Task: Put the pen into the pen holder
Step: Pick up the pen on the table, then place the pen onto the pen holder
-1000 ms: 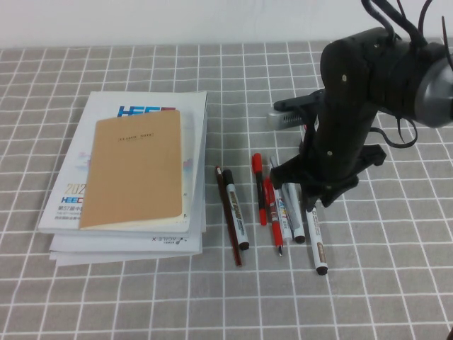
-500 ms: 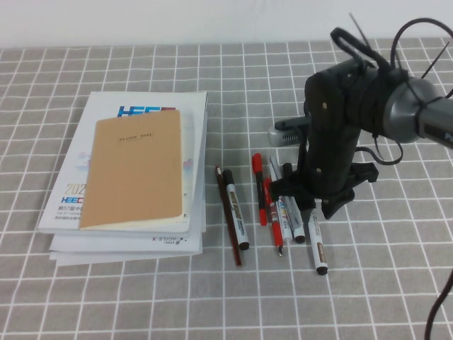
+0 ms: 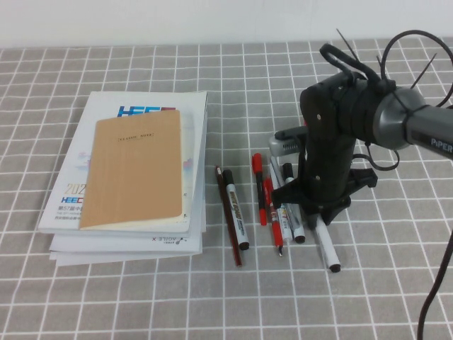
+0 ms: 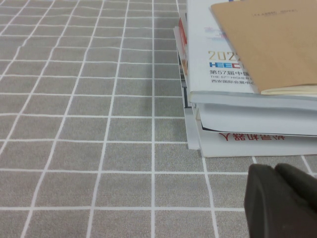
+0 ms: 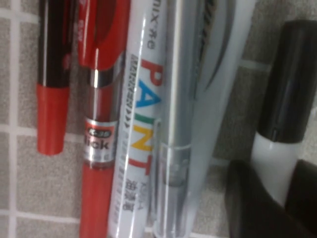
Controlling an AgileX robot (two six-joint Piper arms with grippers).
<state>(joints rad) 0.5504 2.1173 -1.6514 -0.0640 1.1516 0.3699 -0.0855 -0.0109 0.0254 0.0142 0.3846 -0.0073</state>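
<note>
Right wrist view shows at its right side the pen (image 5: 277,148), whose white barrel is seen pinched between the two dark fingers (image 5: 247,208) of the right gripper (image 5: 270,198), just below the black cap. Close beside it lie a paint marker (image 5: 136,129), a silver pen (image 5: 178,124) and red pens (image 5: 96,148).

From the high view, the right gripper (image 3: 315,212) is seen low over the pen cluster toward the tablecloth's (image 3: 396,283) right edge, with the pen's (image 3: 328,251) lower end jutting out toward the near edge. The jaws are clamped on the pen.

A risk can be judged: the hold is near one end, so the barrel could pivot or slip when lifted, and the crowded neighbours could be dragged along.

The pen holder is not clearly made out; only a grey object (image 3: 283,145) is partly shown behind the arm.

The left gripper (image 4: 282,203) is shown only by the left wrist view, parked by the stack of books (image 4: 247,94); its fingers are together.
</note>
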